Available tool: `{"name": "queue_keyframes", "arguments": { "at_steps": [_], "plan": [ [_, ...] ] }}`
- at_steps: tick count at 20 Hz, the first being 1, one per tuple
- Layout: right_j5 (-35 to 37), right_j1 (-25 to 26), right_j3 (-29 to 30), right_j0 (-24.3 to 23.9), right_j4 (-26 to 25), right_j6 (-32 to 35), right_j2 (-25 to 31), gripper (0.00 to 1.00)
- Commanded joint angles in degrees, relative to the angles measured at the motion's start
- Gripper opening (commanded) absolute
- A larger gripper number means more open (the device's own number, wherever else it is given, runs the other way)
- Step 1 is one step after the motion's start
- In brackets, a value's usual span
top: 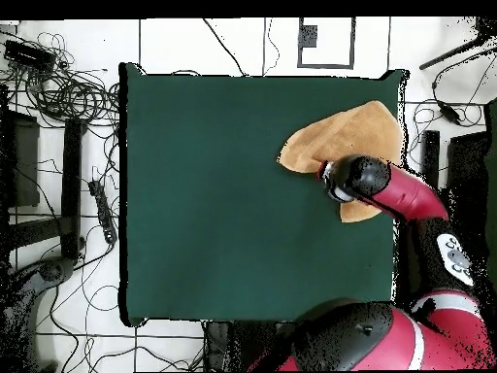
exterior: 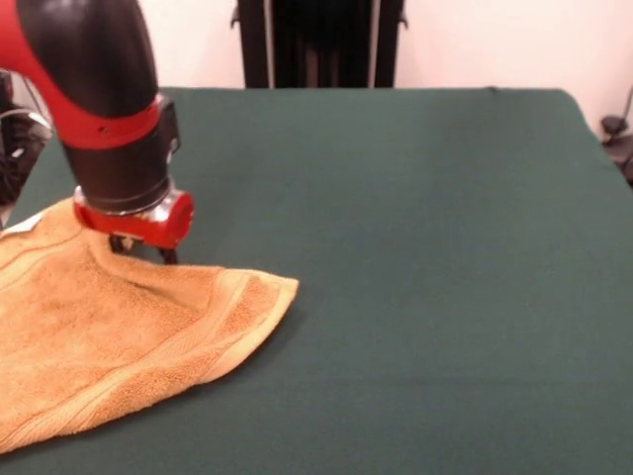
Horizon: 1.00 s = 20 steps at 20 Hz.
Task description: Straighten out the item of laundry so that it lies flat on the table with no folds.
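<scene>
The soft, limp orange-tan terry towel (exterior: 109, 336) lies rumpled at a corner of the dark green cloth table (exterior: 425, 247); best pinched at a hemmed corner. The red-black gripper (exterior: 141, 250) sits on it; I cannot tell its jaws' state.

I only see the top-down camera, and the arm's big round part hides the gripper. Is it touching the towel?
Observer: Yes. From the front, the gripper is right down on the towel, near its far edge.
Operator: Is the towel flat there?
Observer: No. It seems to rise to a ridge under the gripper and slope down to the table.
Operator: Does it have stripes?
Observer: A ribbed band runs along the edge near the corner.
</scene>
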Motion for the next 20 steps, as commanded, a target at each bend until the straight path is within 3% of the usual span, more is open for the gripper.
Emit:
{"name": "queue_keyframes", "arguments": {
  "at_steps": [1,6,9,17,20],
  "plan": [
    [3.8,6.8,-12.1,1.3,0.1,-0.9,5.7,1.0],
    [2.0,7.2,-12.2,2.0,0.3,2.8,5.2,1.0],
    [1.6,6.1,-10.9,3.5,1.5,8.7,3.2,1.0],
    [6.4,-1.1,2.7,4.5,1.1,10.0,0.4,1.0],
    [3.4,-4.4,10.1,3.5,1.8,10.5,1.1,1.0]
  ]
}}
